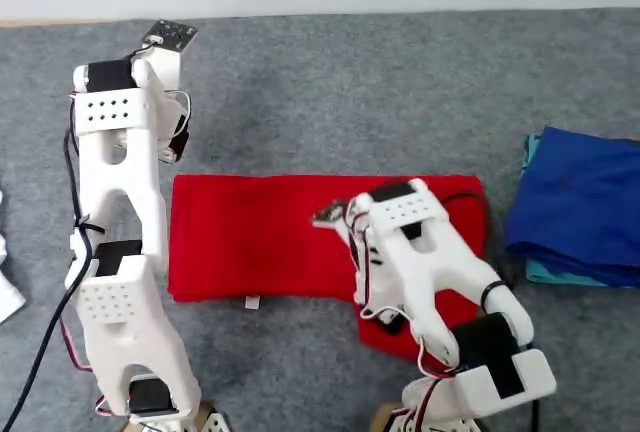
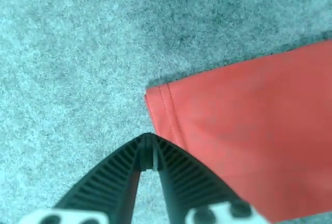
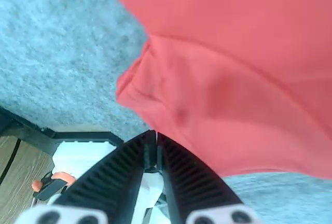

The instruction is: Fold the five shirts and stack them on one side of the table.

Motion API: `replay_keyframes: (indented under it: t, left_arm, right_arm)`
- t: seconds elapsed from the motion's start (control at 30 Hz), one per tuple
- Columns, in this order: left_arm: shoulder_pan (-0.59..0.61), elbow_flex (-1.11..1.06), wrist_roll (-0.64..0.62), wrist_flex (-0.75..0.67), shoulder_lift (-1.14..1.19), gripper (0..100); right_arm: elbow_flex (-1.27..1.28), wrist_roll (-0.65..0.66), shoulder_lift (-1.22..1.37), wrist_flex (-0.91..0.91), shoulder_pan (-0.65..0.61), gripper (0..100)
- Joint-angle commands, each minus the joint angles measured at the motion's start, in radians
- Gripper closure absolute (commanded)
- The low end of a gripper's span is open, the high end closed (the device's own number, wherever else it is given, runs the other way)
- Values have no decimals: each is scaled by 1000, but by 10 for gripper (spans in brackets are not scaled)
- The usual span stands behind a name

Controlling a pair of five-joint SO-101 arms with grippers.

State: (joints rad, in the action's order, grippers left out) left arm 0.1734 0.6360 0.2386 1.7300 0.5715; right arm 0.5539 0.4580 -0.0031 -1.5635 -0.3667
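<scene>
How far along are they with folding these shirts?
Done: a blue shirt lies folded on a teal one at the right. In hand: the red shirt lies in the middle, folded into a long band; the left gripper sits shut by its corner, the right gripper shut at its edge. Left: finishing it, stacking it, and possibly white cloth at the left edge.

Your high view looks steeply down from above on the grey counter (image 1: 350,82) and takes in the whole red shirt (image 1: 260,242). Your left wrist view sits just behind the left tool (image 2: 148,143), close over the counter, and catches one hemmed corner of that shirt. Your right wrist view looks past the right tool (image 3: 152,140), very near a folded edge of the same shirt
</scene>
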Motion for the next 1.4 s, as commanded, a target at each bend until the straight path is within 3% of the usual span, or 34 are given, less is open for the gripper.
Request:
replay_keyframes:
  t: [0.0, 0.27, 0.5, 0.63, 0.83, 0.97, 1.1, 1.37]
  left_arm:
    - [0, 30, 8, 17, -74, 997]
    - [-8, 12, 2, 23, -187, 997]
    - [-11, -154, -17, 21, -344, 997]
    - [8, -265, -78, 21, -408, 997]
    - [74, -435, -147, 21, -509, 997]
    - [132, -559, -150, 21, -557, 997]
    - [212, -642, -146, 18, -624, 997]
    - [244, -777, -146, 12, -792, 997]
  right_arm:
    - [-169, 5, -50, -85, 18, 987]
    - [-293, 2, -108, -211, 28, 987]
    - [-117, 9, -364, -203, 36, 987]
    - [11, 14, -473, -165, 130, 987]
    - [117, 138, -550, -87, 211, 988]
    - [178, 144, -553, -2, 199, 988]
    - [238, 137, -562, 35, 90, 978]
    - [255, 135, -562, 35, -53, 804]
